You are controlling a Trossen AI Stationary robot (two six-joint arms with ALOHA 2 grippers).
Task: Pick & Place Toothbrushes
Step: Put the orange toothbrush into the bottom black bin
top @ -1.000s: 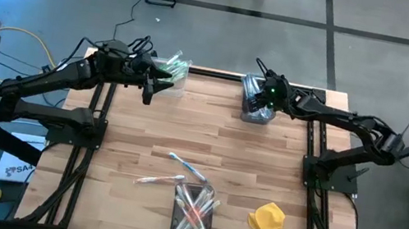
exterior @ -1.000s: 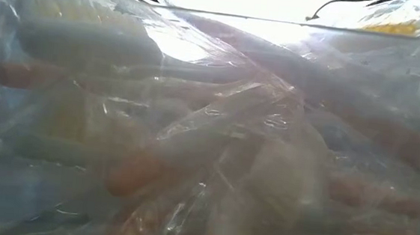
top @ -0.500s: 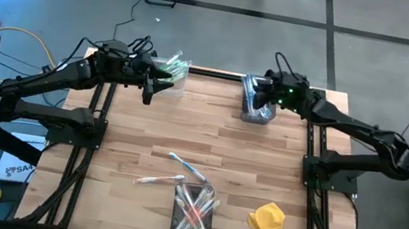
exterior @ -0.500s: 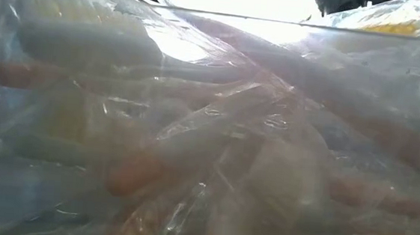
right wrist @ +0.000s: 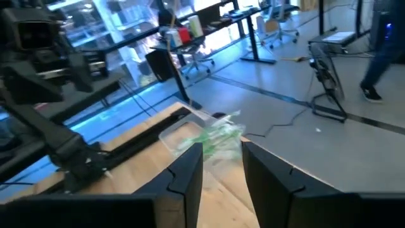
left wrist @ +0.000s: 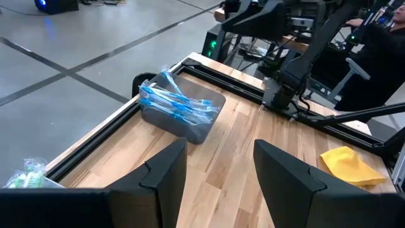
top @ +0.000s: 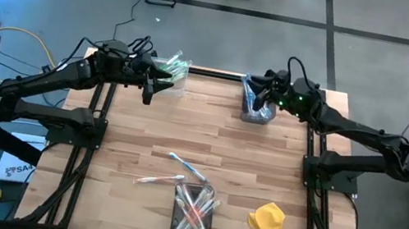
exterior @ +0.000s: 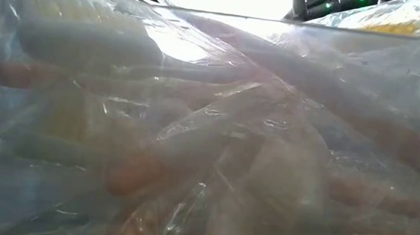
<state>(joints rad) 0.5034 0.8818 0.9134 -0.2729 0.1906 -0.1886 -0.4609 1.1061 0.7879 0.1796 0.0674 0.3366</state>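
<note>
Starting near edge: bin [top: 194,213] w/ pink-accent toothbrushes [top: 196,206]; two loose toothbrushes [top: 172,170] just beside it, yellow cloth [top: 267,222] to its right. Far left, left gripper [top: 151,83] by green-brush bin [top: 172,71], jaws partly open, holding nothing. Far right, right gripper [top: 264,92] over blue-brush bin [top: 256,105]; fingers narrowly apart, nothing visibly gripped.

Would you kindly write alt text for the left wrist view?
The left gripper hangs open above the wooden table, facing a grey bin of blue toothbrushes at the table's edge. A yellow cloth lies off to one side.
</note>
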